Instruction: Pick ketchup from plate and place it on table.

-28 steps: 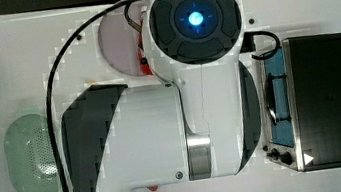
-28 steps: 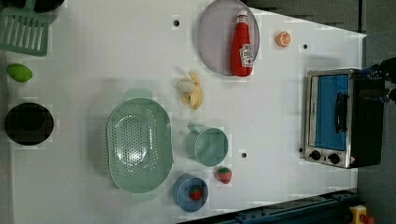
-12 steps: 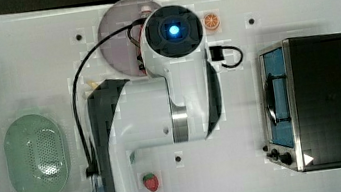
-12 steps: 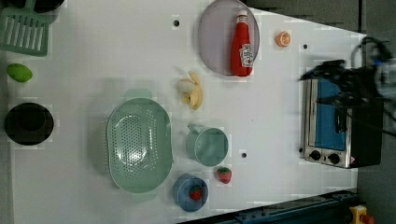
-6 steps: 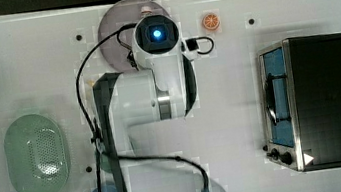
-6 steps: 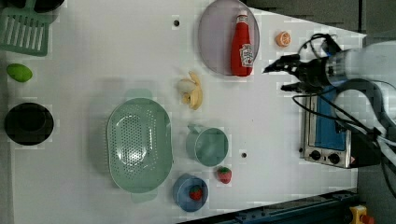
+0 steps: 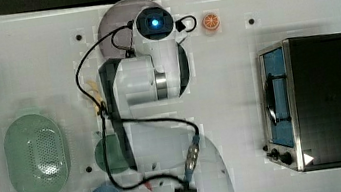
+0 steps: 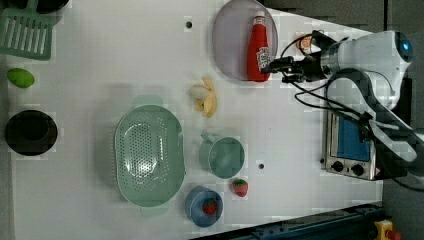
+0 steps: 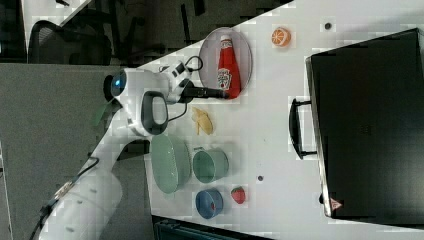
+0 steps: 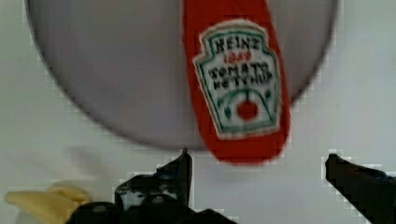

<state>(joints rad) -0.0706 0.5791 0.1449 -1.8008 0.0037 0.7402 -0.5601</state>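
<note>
The ketchup [image 8: 259, 48] is lying flat on the plate [image 8: 230, 45], cap pointing toward the left view's top and its base reaching the plate's lower rim on the left view's right side. In the wrist view the bottle's [image 10: 236, 88] labelled body is running across the grey plate [image 10: 116, 79], with its rounded bottom end hanging a little past the rim over the table [image 10: 56, 135].

The gripper [image 8: 276, 66] is sitting just beside the bottle's base, reaching in from the left view's right, and its tips are lying close to the lower end of the bottle. Its fingers [image 10: 180, 170] are standing wide apart and are gripping nothing; in the wrist view the bottle's base is lying just beyond the gap between them, not yet between the tips. In the right view the gripper [image 9: 220, 93] is pointing at the lower part of the ketchup [image 9: 226, 62] from the right view's left, at the plate's [image 9: 207, 57] edge.

A peeled banana [image 8: 206, 96] is lying on the table [image 8: 100, 60] near the plate, and an orange slice [image 9: 281, 36] is resting well apart from the bottle. In the top view the arm is covering most of the plate [image 7: 114, 18].
</note>
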